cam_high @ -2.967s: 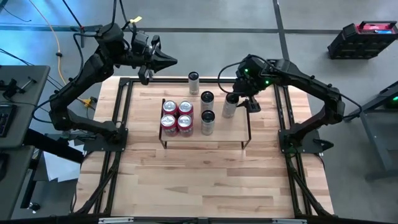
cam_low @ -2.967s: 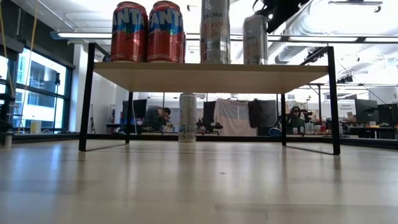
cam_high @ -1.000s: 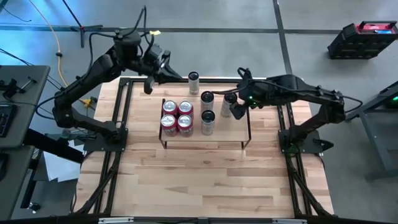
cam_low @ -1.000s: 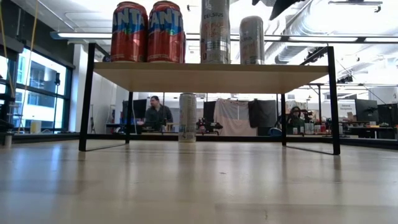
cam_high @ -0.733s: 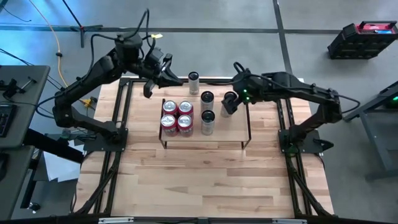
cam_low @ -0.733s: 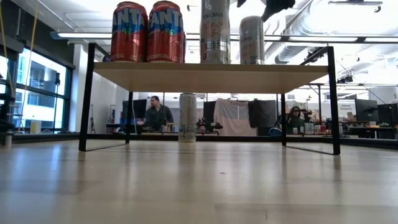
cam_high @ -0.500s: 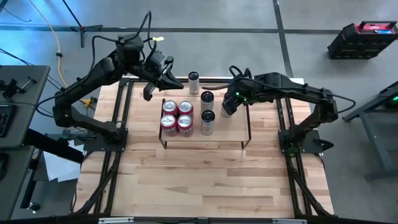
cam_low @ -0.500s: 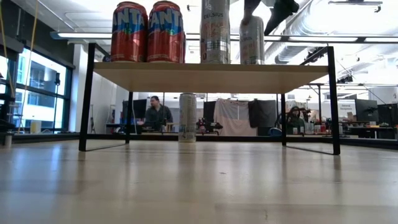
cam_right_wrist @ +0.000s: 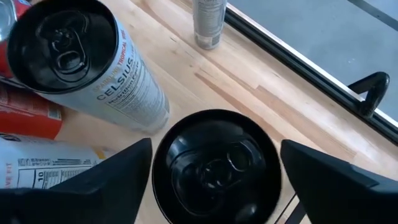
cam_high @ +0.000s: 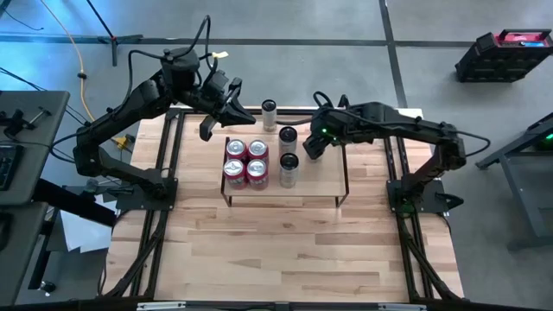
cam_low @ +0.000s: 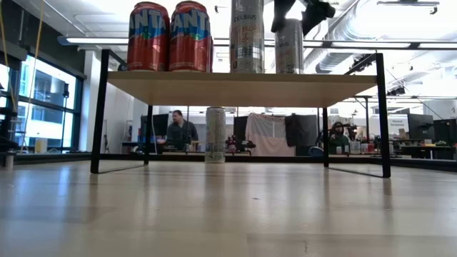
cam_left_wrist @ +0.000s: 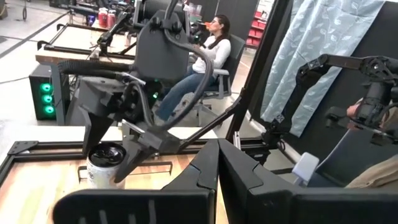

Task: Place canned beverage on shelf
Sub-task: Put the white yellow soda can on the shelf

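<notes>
Tabletop (cam_high: 285, 242) carries shelf (cam_high: 320, 177) holding upright cans. Right gripper (cam_high: 313, 145) straddles silver can (cam_right_wrist: 211, 165), fingers apart, axis vertical. Left gripper (cam_high: 232, 111), closed, hovers near lone can (cam_high: 269, 114).

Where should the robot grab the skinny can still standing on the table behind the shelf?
On its round side wall, around the middle. The can stands upright and alone on the table, just beyond the shelf, so fingers can close on opposite sides. Coming in level from the left gripper side probably suits best: that gripper is nearest, with nothing between.
</notes>
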`<state>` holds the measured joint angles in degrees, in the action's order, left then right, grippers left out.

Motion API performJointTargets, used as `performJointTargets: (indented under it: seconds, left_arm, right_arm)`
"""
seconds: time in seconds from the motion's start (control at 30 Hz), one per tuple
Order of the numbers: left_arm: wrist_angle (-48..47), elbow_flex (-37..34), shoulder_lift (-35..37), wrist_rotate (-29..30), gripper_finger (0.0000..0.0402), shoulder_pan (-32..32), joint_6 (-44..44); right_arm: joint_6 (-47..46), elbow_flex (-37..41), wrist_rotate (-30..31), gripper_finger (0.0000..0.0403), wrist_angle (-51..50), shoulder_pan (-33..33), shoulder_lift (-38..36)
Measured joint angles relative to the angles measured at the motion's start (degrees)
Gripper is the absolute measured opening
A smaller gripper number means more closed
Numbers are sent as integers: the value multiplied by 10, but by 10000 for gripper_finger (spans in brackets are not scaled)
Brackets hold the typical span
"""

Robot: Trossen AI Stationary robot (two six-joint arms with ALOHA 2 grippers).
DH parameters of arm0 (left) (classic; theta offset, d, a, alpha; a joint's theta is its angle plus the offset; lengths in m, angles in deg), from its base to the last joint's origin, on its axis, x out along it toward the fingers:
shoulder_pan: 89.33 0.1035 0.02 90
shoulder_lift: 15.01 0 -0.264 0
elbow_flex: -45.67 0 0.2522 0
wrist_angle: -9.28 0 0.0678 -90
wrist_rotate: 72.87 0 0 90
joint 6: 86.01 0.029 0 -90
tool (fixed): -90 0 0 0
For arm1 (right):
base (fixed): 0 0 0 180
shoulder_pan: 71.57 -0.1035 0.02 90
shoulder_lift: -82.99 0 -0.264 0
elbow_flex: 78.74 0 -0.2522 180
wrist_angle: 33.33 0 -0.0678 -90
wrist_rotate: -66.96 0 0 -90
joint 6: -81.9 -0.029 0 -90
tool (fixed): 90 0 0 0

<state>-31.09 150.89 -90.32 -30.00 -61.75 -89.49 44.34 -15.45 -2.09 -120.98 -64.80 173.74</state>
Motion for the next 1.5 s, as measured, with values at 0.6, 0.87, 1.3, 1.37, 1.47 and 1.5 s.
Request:
performJointTargets:
  seconds: [0.6, 0.87, 1.3, 1.37, 1.47, 1.5]
  left_arm:
    - [-2, 0, 0, -5, 0, 0, -4]
    - [-4, 0, 0, -7, 0, -4, -4]
    - [-31, 0, 0, 14, 0, -9, 5]
    - [-31, 0, 0, 38, 0, -15, -3]
    - [-30, 0, 0, 55, 0, -26, -5]
    - [-30, 0, 0, 57, 0, -29, -5]
  right_arm:
    - [42, 0, -25, 251, -1, 4, 4]
    - [122, 0, -47, 245, 4, 4, 4]
    - [314, 1, -91, 245, 0, 24, -32]
    - [328, 1, -105, 245, -6, 41, -48]
    - [354, 1, -146, 245, 16, 61, -58]
    - [366, 1, -159, 245, 23, 65, -60]
